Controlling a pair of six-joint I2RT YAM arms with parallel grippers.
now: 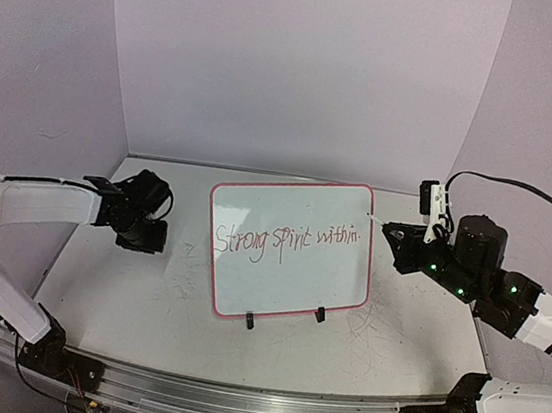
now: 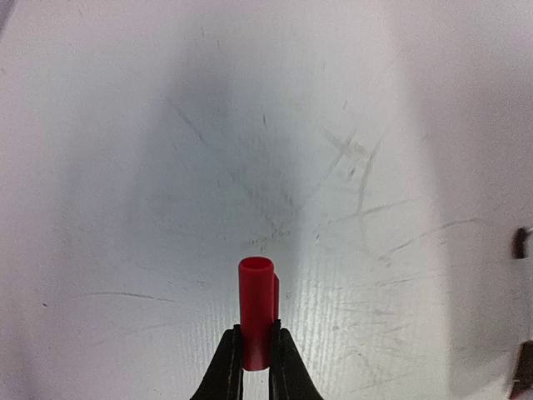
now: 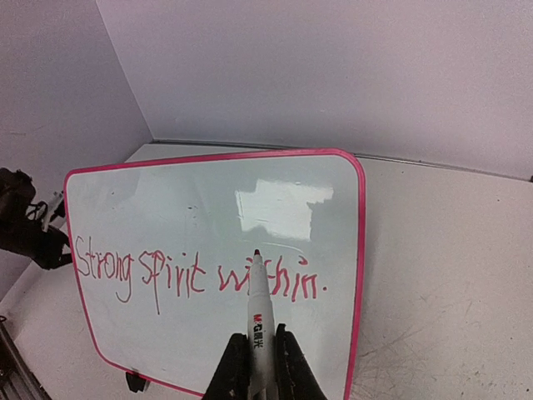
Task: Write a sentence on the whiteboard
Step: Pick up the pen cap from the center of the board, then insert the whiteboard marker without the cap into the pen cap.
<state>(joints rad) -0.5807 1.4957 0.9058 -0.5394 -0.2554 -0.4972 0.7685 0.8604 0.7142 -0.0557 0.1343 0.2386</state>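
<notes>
The right gripper [image 3: 256,360] is clamped on a white marker [image 3: 257,304], tip pointing ahead at the whiteboard [image 3: 360,242], which stands propped on 2 black feet [image 1: 249,319] with the sentence [image 3: 183,275] "Strong spirit within." across it. Left of the board, the left gripper [image 2: 256,357] pinches a red cap [image 2: 256,304] above the scuffed, scribble-marked table [image 2: 150,167]; plain pale walls [image 1: 303,69] enclose 3 sides.

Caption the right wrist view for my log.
Right gripper holds a marker before the whiteboard bearing the red sentence "Strong spirit within."
</notes>
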